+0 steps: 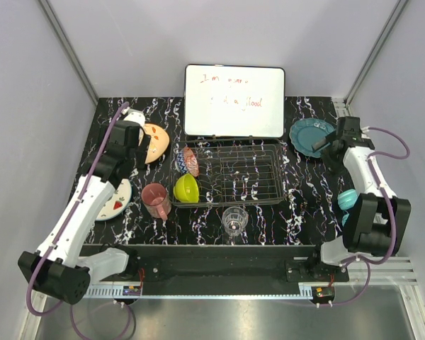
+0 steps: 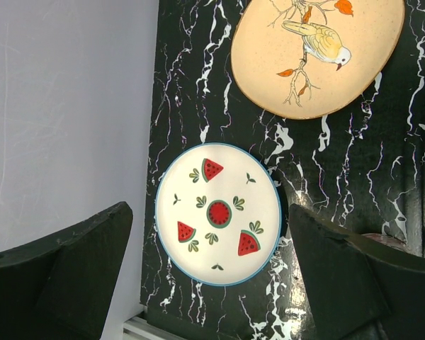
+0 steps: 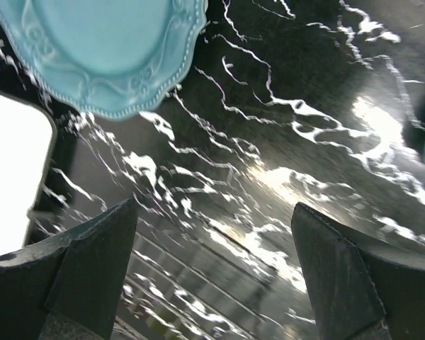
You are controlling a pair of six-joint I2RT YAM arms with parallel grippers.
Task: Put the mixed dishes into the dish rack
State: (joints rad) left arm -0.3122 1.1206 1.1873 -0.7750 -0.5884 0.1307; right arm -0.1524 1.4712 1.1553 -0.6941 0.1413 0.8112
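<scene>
Black left claw hovers spread wide over white plate.

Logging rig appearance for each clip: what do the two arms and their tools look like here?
The left arm and right arm match: white link shells, black joint housings, a purple cable looped along each. Tool fingers are broad, matte black wedges. No markings visible.
</scene>
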